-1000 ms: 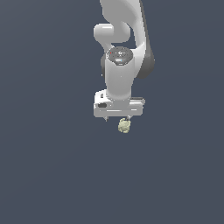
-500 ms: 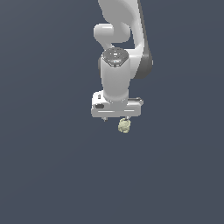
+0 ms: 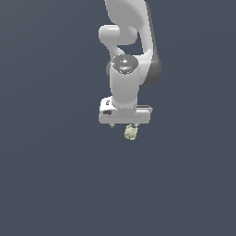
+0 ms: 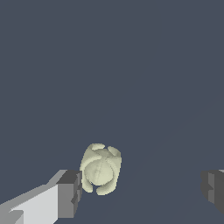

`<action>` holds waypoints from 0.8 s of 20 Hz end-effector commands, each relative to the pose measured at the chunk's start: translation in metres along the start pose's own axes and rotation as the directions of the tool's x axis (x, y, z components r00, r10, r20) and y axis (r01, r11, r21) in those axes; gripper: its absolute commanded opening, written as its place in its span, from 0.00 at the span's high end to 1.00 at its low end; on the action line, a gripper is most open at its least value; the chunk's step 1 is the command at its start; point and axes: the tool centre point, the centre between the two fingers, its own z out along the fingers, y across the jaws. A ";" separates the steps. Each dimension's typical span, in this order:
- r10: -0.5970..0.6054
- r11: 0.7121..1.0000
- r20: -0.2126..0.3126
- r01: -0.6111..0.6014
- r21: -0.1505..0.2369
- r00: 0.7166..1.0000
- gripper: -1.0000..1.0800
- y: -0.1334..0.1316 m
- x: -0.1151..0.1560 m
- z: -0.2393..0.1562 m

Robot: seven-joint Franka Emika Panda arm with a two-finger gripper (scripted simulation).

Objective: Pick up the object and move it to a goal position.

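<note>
Down at the fingertips first: the gripper (image 4: 140, 192) is spread wide, one dark pad (image 4: 70, 192) almost against the side of the object (image 4: 101, 169), the other pad (image 4: 213, 189) standing well apart from it. The pale yellow-green lump sits between the jaws but hard over toward one finger, not centred, and nothing is pinching it yet.

What has changed over the last second? Very little in the hand itself. In the exterior view the gripper (image 3: 125, 123) hangs just above the object (image 3: 131, 133) much as it did a second ago, with the lump still poking out just below the white hand, toward the exterior view's right. The arm's upper joints look to have rotated a touch, so the wrist seems to be settling its line rather than travelling. Whether the hand has dropped any lower cannot be told.

For the task, that reads as the last alignment before the grasp: the pick-up is not yet made, and the off-centre lump may get nudged sideways when the jaws close.

Further back, the white arm (image 3: 131, 55) stands tall, forearm pointing straight down, wrist vertical over the flat dark floor (image 3: 46, 184).
</note>
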 end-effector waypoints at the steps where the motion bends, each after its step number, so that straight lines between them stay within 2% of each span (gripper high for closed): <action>1: 0.022 1.000 0.001 -0.022 -0.003 1.000 0.04 -0.004 -0.004 0.008; 16: 0.215 0.976 -0.006 -0.215 -0.028 0.977 0.04 -0.037 -0.044 0.070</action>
